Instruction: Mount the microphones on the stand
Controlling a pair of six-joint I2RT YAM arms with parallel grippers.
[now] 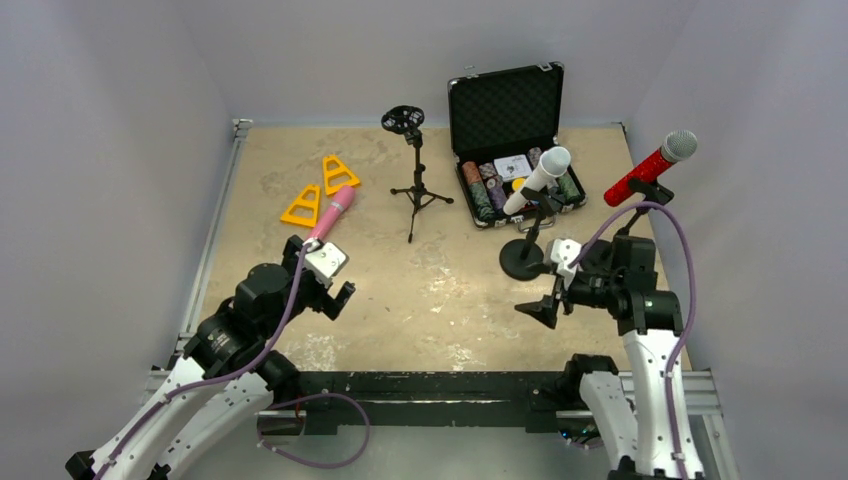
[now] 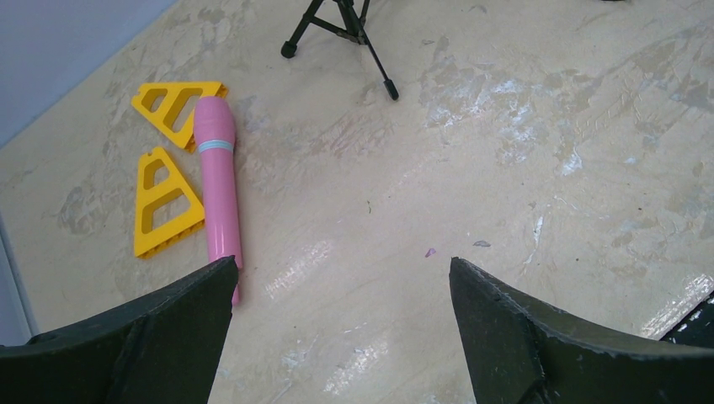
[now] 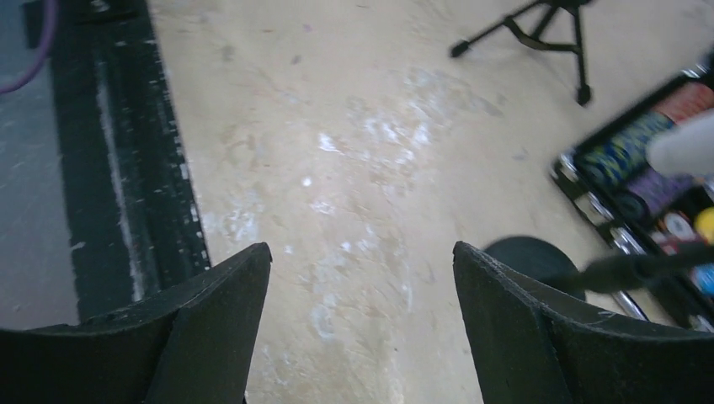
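Overhead looks down from behind; both wrists, low, share the tripod [image 2: 376, 61].

Beige mottled table [image 1: 440, 290], pink microphone [image 1: 333, 210] lying beside two yellow triangles [image 1: 300, 217], black tripod [image 1: 416, 190], open case [image 1: 505, 110], round-base stand [image 1: 521, 260].
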